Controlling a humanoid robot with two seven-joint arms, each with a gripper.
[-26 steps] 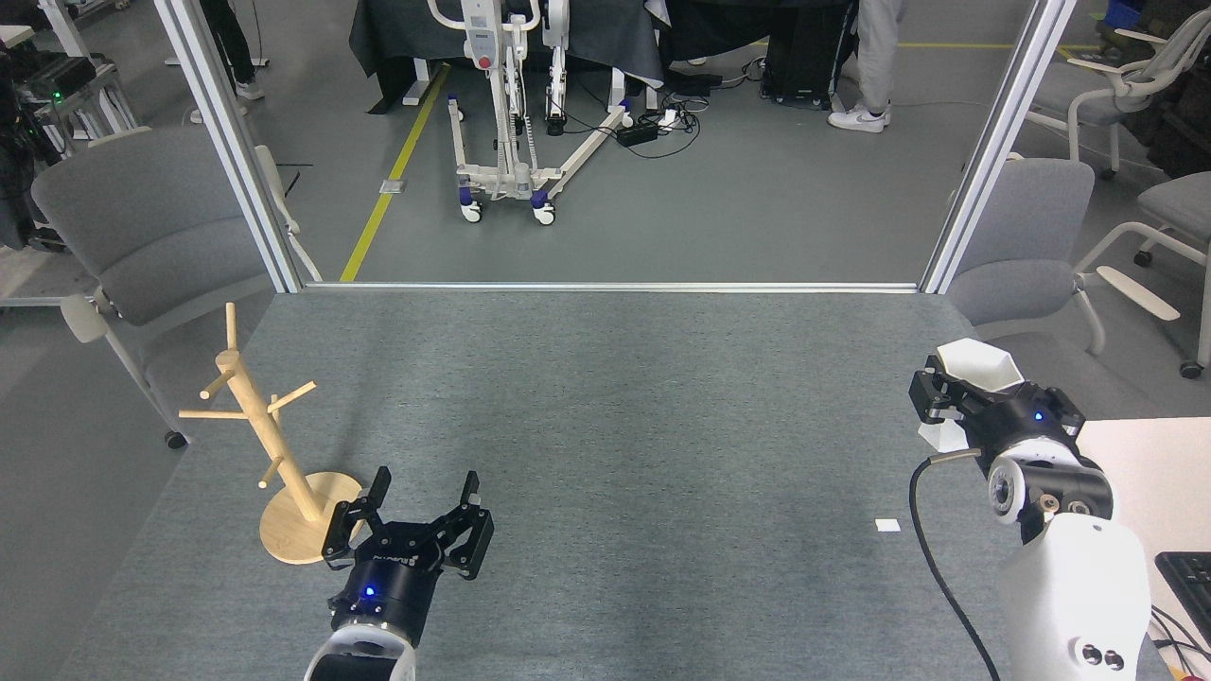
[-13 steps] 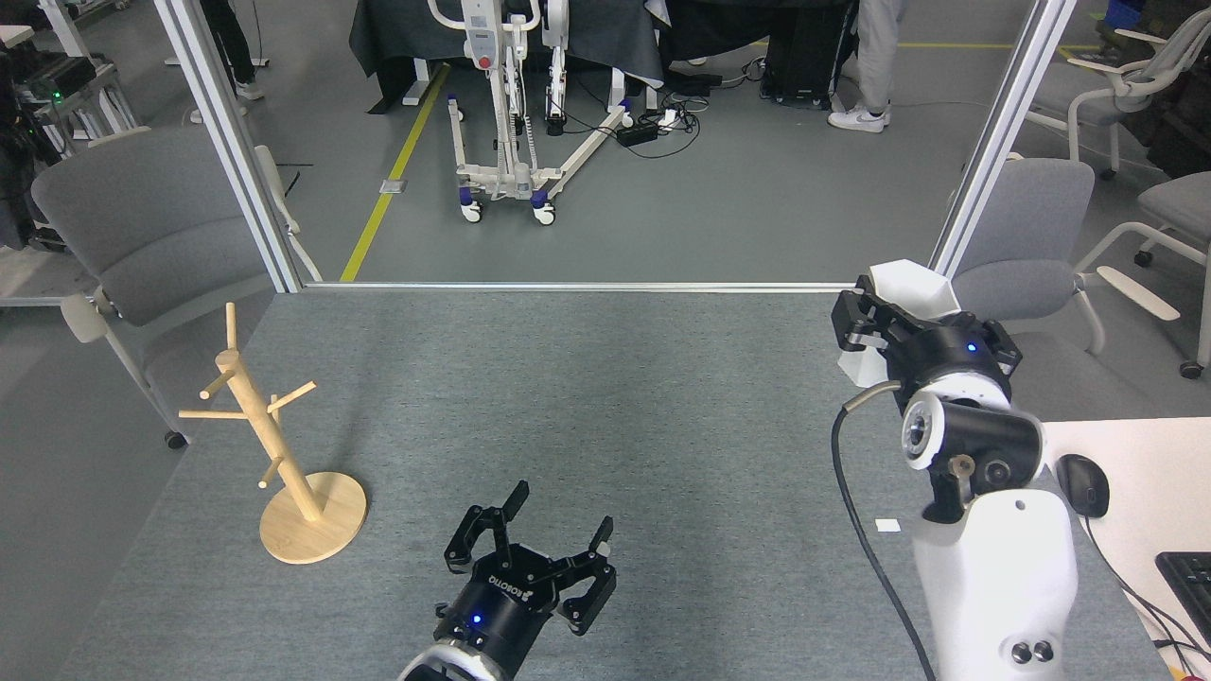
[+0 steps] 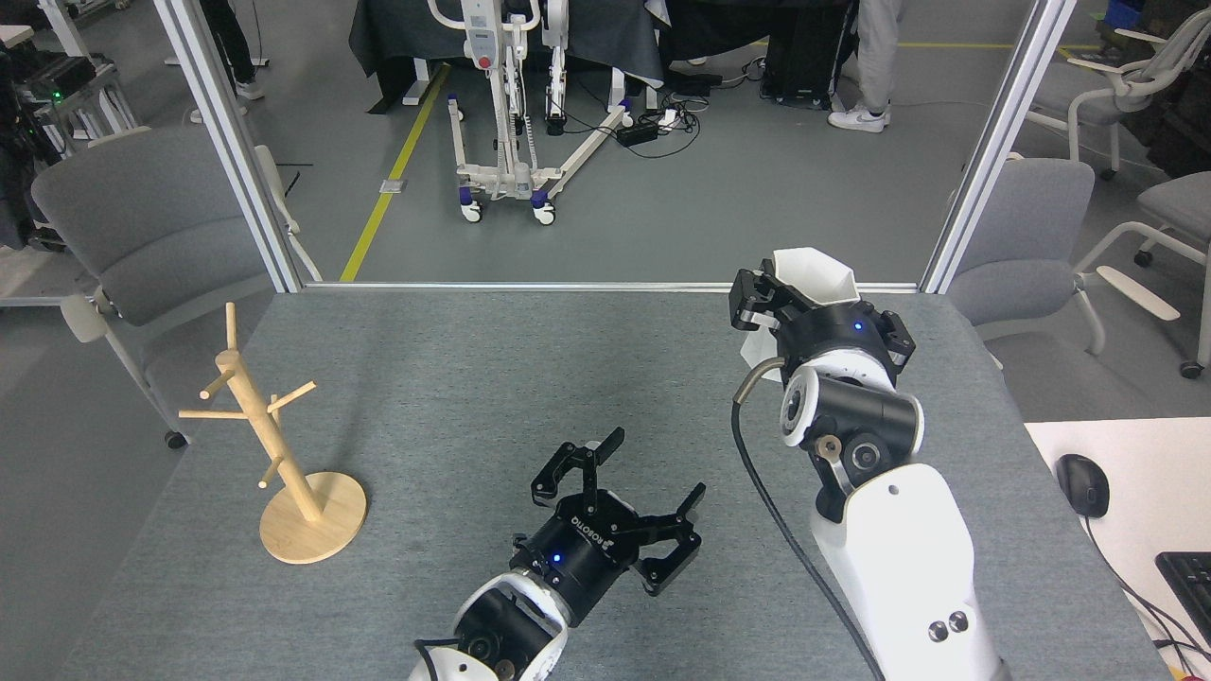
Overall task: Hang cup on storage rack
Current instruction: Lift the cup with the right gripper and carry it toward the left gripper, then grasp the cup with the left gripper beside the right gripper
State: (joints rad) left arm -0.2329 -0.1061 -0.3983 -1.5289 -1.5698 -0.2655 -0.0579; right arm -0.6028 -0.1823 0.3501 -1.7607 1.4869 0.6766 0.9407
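You had the cup (image 3: 812,274) lifted, clamped in the right tool (image 3: 790,307) at about 2 o'clock over the grey felt-like tabletop (image 3: 530,378). The hanging was left: the rack (image 3: 274,445) stood well apart at 9 o'clock, pegs bare. The left tool (image 3: 620,492) gaped empty. Matte white facets; pale wooden dowels, round disc base.

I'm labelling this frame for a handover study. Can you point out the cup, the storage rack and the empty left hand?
cup (image 3: 821,274), head view, on its white faceted wall.
storage rack (image 3: 257,416), head view, on the central post.
left hand (image 3: 653,497), head view, midway between its open fingertips.
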